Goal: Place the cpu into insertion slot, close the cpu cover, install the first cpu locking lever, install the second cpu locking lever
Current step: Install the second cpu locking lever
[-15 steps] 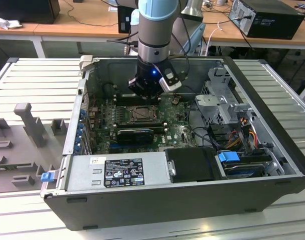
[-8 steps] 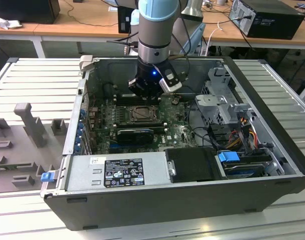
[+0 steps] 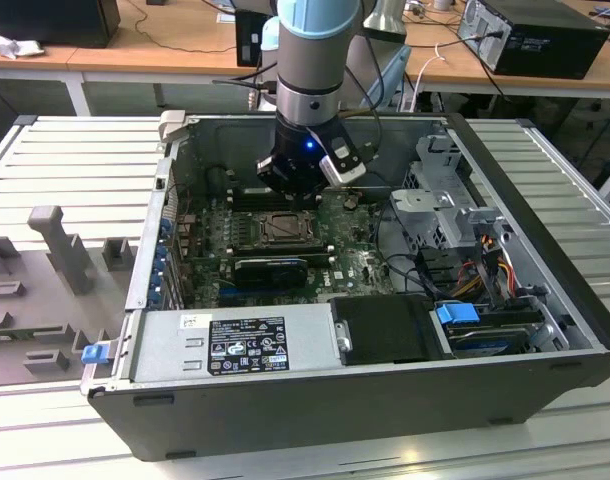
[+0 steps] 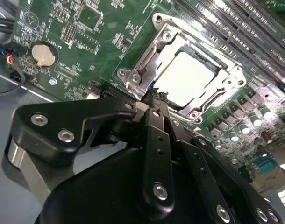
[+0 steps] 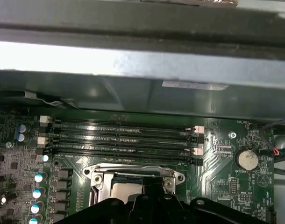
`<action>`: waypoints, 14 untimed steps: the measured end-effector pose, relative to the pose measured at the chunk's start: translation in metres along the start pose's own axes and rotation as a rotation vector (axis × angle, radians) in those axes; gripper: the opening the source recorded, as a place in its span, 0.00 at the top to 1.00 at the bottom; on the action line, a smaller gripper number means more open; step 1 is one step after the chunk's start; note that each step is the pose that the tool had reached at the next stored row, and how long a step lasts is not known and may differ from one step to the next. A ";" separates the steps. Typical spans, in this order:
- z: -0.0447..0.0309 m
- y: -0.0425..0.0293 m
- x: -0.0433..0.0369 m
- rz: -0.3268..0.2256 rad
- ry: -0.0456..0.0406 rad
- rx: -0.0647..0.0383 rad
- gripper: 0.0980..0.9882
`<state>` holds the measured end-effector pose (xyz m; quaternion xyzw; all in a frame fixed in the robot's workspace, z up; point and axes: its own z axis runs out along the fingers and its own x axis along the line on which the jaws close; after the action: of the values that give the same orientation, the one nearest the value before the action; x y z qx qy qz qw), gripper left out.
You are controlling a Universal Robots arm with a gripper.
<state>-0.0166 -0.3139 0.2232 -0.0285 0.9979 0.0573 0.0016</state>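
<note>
The cpu (image 4: pixel 187 77) sits in the insertion slot (image 4: pixel 133 77) on the motherboard, its pale top face showing through the square cut-out of the cpu cover (image 4: pixel 229 74), which lies flat over it in the second wrist view. My gripper (image 4: pixel 154 95) hangs just above the far edge of the socket with its fingers drawn together, nothing between them. By my reading the chip is placed and the cover is down; whether either locking lever is latched I cannot tell, as my own fingers hide that side of the frame. In the exterior view my arm reaches down into the open computer case (image 3: pixel 545 290), the gripper (image 3: pixel 303 185) poised over the socket (image 3: pixel 282 228) near the middle of the board. Long black memory slots (image 5: pixel 124 140) run just beside the socket on its far side, a coin battery (image 5: pixel 247 158) lies off to one side of them, and a dark card (image 3: pixel 272 268) stands just beside the socket on the near side. The case wall and the drive cage (image 3: pixel 440 205) at the exterior view's right hem in my working room.
</note>
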 end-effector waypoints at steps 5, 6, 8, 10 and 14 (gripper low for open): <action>-0.0030 -0.0030 0.0002 0.000 0.0001 0.000 0.99; -0.0056 -0.0028 0.0002 0.000 0.0000 0.000 0.99; -0.0080 -0.0030 0.0001 0.000 0.0000 0.000 0.99; -0.0083 -0.0050 0.0003 0.000 0.0000 0.000 0.99; -0.0095 -0.0152 0.0009 0.000 0.0000 0.000 0.99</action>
<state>-0.0166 -0.3301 0.2308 -0.0285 0.9979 0.0573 0.0016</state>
